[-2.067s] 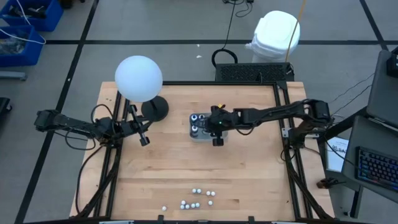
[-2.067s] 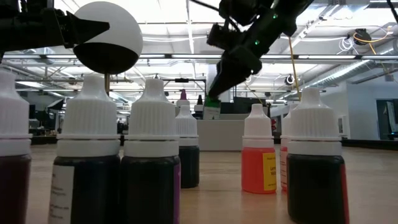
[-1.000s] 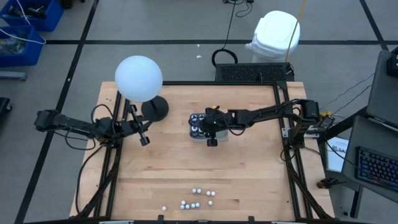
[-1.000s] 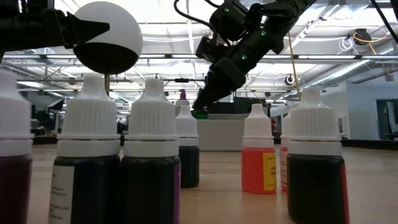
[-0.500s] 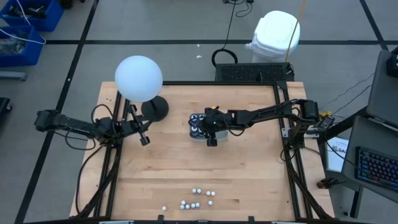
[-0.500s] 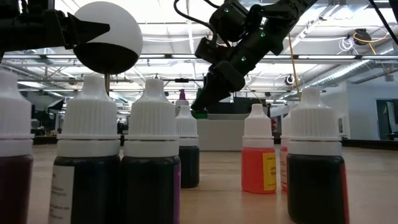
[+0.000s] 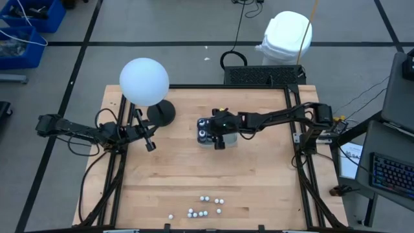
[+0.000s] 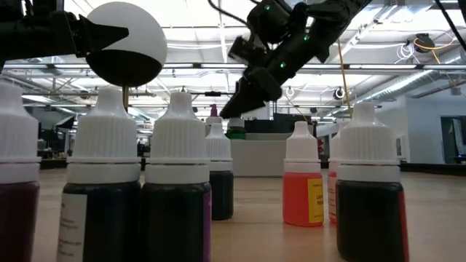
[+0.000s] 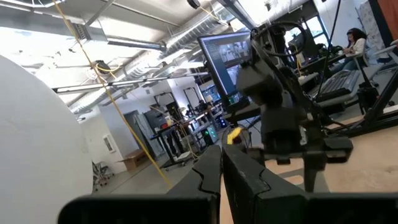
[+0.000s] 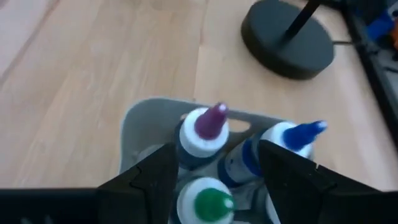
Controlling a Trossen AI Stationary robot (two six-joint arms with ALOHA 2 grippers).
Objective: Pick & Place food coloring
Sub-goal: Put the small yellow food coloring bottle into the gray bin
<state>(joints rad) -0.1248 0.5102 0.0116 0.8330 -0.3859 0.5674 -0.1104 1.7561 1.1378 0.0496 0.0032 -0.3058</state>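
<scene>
- The right gripper (image 7: 218, 133) hangs over the small clear plastic tray (image 10: 134, 124) in the middle of the wooden table (image 7: 259, 188). Its fingers (image 10: 152, 171) are apart and hold nothing.
- Right under it, a green-topped bottle (image 10: 210, 202) stands upright in the tray, beside a purple-topped one (image 10: 205, 127) and a blue-topped one (image 10: 292, 140).
- More tiny white-capped food coloring bottles (image 7: 204, 207) stand by the near edge, well apart from both arms.
- The left gripper (image 7: 150, 146) waits at the left side, shut and empty. The right arm looks nearer to those bottles.
</scene>
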